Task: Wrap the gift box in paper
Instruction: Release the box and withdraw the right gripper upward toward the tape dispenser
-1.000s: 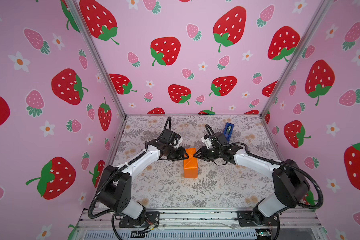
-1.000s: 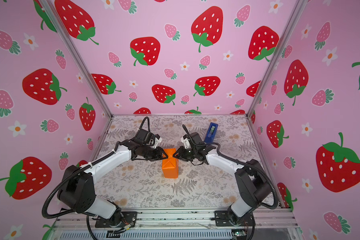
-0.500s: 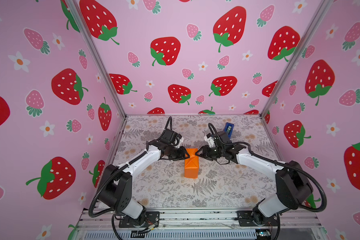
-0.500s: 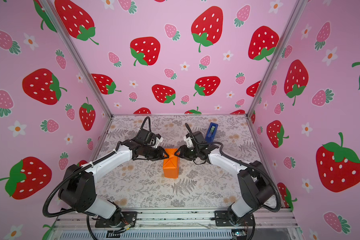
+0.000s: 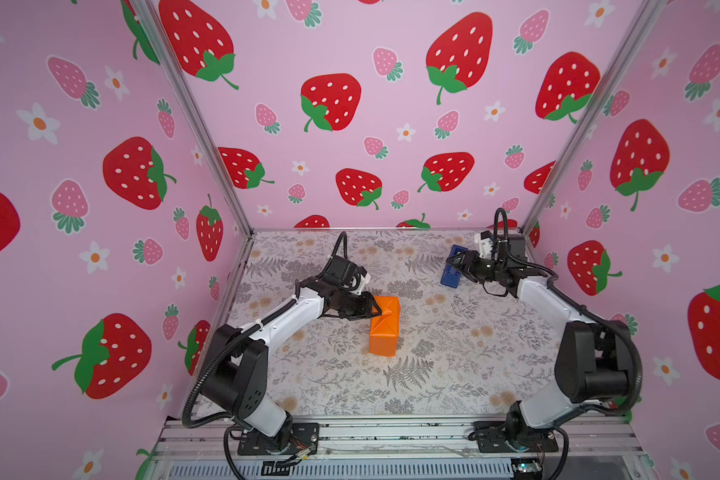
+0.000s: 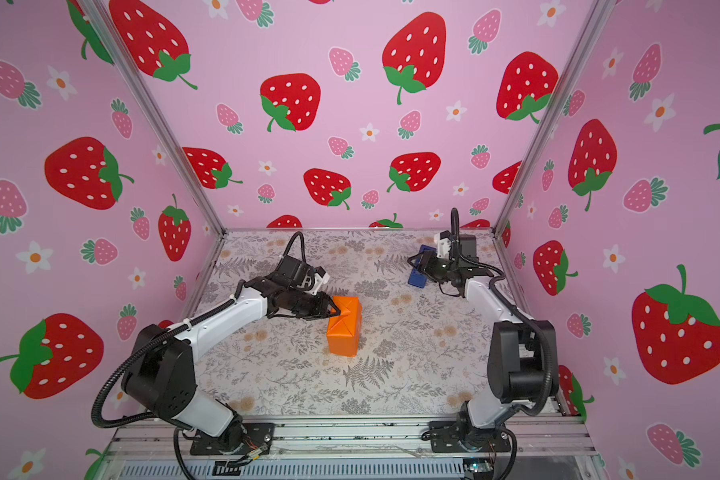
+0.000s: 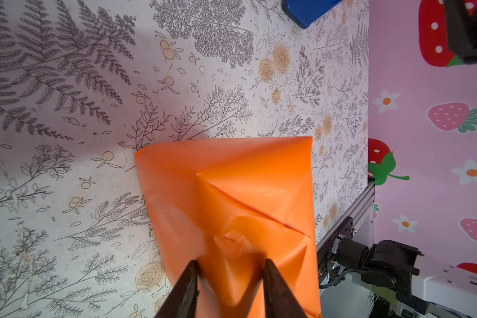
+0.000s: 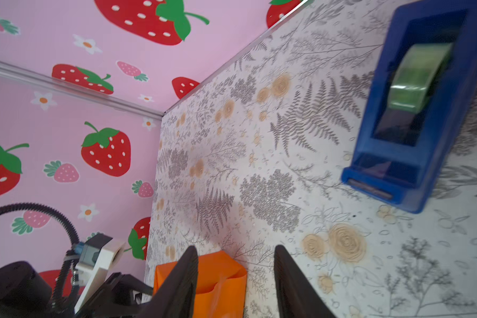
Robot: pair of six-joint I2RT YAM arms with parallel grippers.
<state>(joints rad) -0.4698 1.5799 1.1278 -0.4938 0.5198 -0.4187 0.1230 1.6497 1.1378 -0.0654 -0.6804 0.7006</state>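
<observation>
The gift box is hidden inside the orange paper [image 5: 385, 332] [image 6: 344, 332], a folded package standing mid-table. Folded triangular flaps show on its end in the left wrist view [image 7: 232, 176]. My left gripper [image 5: 374, 309] [image 6: 335, 309] [image 7: 230, 263] is at the package's far upper end. Its jaws stand apart, with the tips against a folded flap that lies between them. My right gripper [image 5: 458, 264] [image 6: 417, 264] [image 8: 236, 247] is open and empty at the back right, away from the package [image 8: 221, 275].
A blue tape dispenser [image 5: 452, 274] [image 6: 417, 278] [image 8: 413, 190] stands just beside my right gripper. The floral table covering [image 5: 454, 353] is fenced by pink strawberry walls. A metal rail [image 5: 391, 432] runs along the front edge.
My right gripper let go at the package, opened and swung back right to the tape dispenser. The left gripper stayed at the package's end.
</observation>
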